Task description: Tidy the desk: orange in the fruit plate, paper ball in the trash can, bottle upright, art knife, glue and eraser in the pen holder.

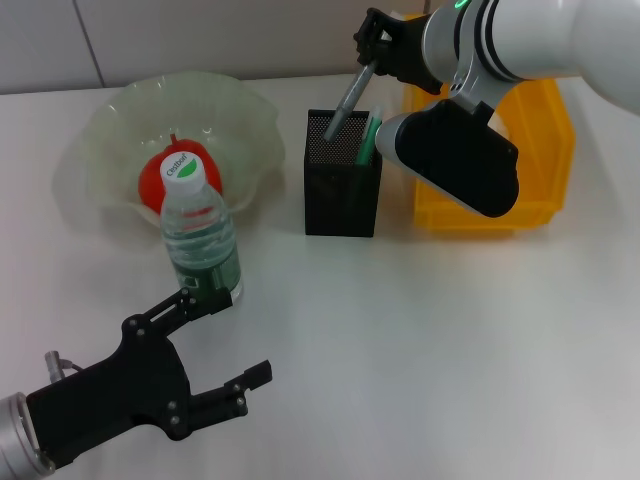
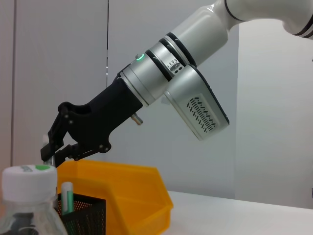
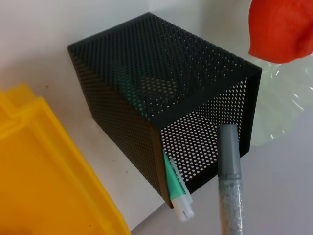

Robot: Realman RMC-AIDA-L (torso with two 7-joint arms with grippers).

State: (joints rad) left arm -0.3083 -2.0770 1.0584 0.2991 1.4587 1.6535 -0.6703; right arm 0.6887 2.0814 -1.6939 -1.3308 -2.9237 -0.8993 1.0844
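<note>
glue | right pincer grips it (tilted) | tip over pen holder

Pen holder: black perforated metal mesh, matt. Trash can: smooth yellow-orange plastic, slight sheen; fruit plate: translucent pale-green glass, glossy. Bottle: clear plastic, white cap; orange: smooth skin.

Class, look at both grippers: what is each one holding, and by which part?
The right gripper grips a grey glitter stick by its upper end, above the pen holder. The left gripper is open, holding nothing.
</note>
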